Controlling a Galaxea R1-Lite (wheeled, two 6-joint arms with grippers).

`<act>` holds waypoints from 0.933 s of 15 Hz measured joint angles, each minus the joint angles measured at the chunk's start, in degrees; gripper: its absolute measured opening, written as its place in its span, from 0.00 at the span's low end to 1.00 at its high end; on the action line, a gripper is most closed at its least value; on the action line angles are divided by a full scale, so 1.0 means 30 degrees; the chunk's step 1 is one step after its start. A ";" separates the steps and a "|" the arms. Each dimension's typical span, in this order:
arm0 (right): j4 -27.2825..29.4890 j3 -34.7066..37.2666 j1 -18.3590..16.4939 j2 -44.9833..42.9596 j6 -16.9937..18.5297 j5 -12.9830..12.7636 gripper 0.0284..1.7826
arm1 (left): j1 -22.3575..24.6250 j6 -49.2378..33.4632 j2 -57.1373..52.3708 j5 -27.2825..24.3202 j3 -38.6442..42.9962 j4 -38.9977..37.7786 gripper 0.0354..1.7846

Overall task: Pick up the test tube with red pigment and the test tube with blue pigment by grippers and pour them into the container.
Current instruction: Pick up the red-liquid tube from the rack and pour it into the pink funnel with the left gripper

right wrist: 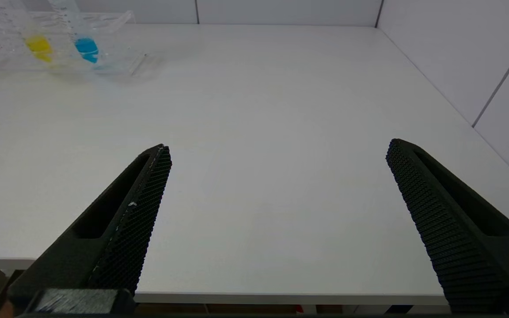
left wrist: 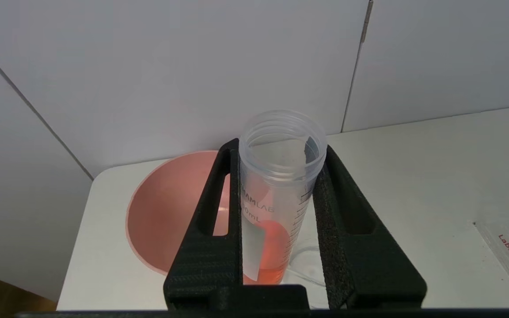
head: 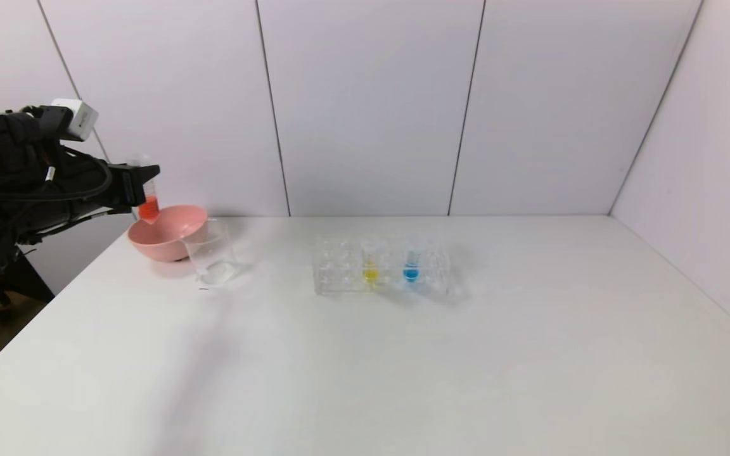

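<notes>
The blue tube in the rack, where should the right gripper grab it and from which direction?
Probably the clear upper wall of the test tube with blue pigment, above the rack. It stands upright with its lower end seated in a hole. Bring the open right gripper in from the robot's side, fingers level, avoiding the yellow tube beside it, then lift straight up.

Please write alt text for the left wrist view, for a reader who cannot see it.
The black left gripper holds an upright clear test tube with red pigment, above a pink bowl on a white table.
</notes>
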 joint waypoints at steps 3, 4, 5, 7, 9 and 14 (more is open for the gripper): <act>0.0000 0.0000 0.0000 0.0000 0.0000 0.0000 1.00 | 0.0508 0.1426 0.0435 -0.1495 -0.0752 0.0183 0.26; 0.0000 0.0000 0.0000 0.0000 0.0000 0.0000 1.00 | 0.0662 0.1841 0.0516 -0.1890 -0.1048 0.0760 0.26; 0.0000 0.0000 0.0000 0.0000 0.0000 0.0000 1.00 | 0.0735 0.1950 0.0532 -0.1995 -0.1276 0.1577 0.26; 0.0000 0.0000 0.0000 0.0000 0.0000 0.0000 1.00 | 0.0813 0.2406 0.0488 -0.2020 -0.1910 0.3344 0.26; 0.0000 0.0000 0.0000 0.0000 0.0000 0.0000 1.00 | 0.0996 0.3812 0.0459 -0.2048 -0.2739 0.4958 0.26; 0.0000 0.0000 0.0000 0.0000 0.0000 0.0000 1.00 | 0.1243 0.7184 0.0524 -0.2064 -0.5092 0.9675 0.26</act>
